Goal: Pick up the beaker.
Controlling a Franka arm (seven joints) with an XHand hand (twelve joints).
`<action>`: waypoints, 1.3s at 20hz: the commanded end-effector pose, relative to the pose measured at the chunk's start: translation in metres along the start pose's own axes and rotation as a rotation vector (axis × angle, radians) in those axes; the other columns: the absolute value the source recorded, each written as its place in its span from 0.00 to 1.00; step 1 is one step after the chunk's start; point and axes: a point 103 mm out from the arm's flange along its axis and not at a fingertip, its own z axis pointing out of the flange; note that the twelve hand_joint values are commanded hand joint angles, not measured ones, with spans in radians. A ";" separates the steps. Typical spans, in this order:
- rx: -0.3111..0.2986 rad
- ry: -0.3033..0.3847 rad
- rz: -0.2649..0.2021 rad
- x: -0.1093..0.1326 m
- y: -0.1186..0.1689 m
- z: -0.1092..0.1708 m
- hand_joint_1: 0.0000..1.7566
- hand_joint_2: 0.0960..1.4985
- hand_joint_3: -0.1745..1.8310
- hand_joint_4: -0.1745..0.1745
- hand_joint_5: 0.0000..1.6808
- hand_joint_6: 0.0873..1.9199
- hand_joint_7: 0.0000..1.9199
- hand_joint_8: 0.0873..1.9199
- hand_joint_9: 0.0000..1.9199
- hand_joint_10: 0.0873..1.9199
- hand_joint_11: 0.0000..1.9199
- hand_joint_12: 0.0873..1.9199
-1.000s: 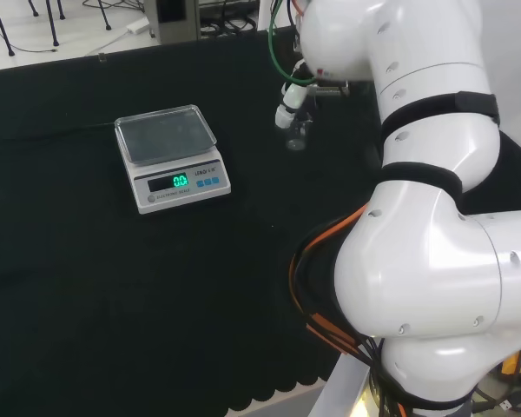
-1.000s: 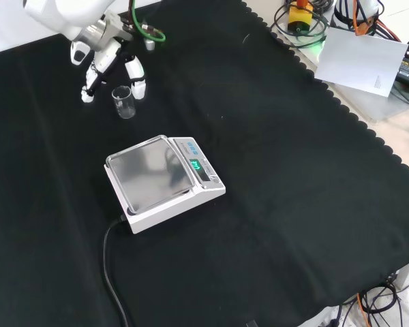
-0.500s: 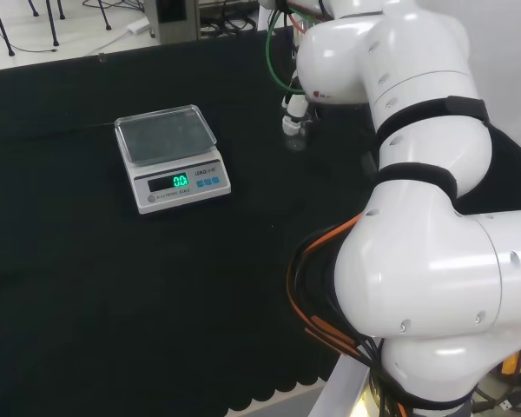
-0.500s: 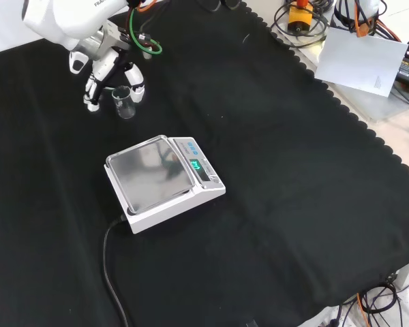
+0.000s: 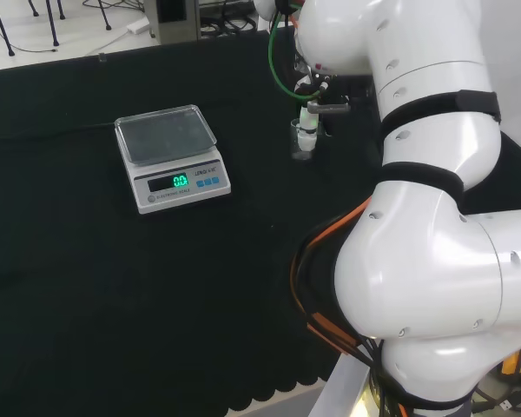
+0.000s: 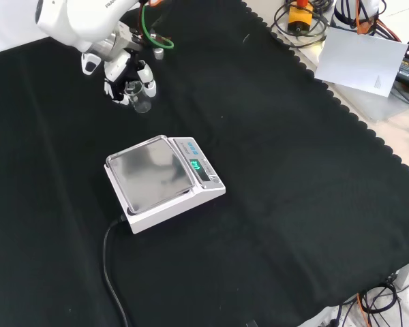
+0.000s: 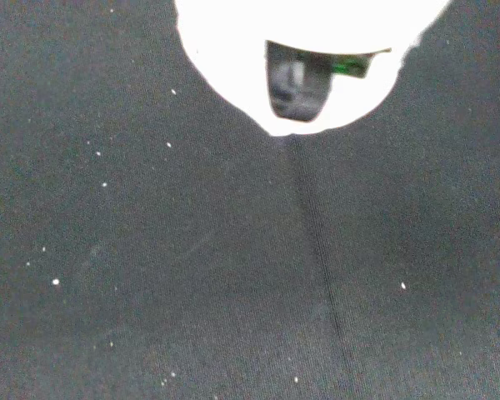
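Observation:
A small clear glass beaker (image 6: 139, 99) stands upright on the black cloth, beyond the scale in the front view. The black and white hand (image 6: 127, 76) reaches down over it, with fingers curled at both sides of the glass and touching it. In the head view the beaker (image 5: 302, 146) sits right of the scale, and one white finger of the hand (image 5: 307, 132) lies against it under the arm's big white link. The wrist view has a blurred white part of the hand (image 7: 225, 50) above bare cloth.
A white digital scale (image 6: 163, 178) with a lit green display and a bare steel pan stands mid-cloth, and its cable (image 6: 109, 272) runs toward the near edge. White paper (image 6: 361, 61) and loose cables lie off the cloth's scalloped right edge.
The hand has come down and closed round the beaker. Hand and beaker together have shifted a little to the right in the front view.

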 end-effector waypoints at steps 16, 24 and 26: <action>-0.297 -0.126 -0.087 0.023 -0.097 -0.095 0.85 0.75 0.09 0.00 0.48 0.62 0.34 0.66 0.45 0.70 0.49 0.60; -0.285 -0.113 -0.099 0.025 -0.089 -0.101 0.86 0.73 0.01 0.00 0.58 0.50 0.45 0.54 0.58 0.51 0.61 0.43; -0.291 -0.111 -0.101 0.026 -0.089 -0.102 0.86 0.72 0.00 0.00 0.59 0.48 0.46 0.53 0.59 0.50 0.62 0.41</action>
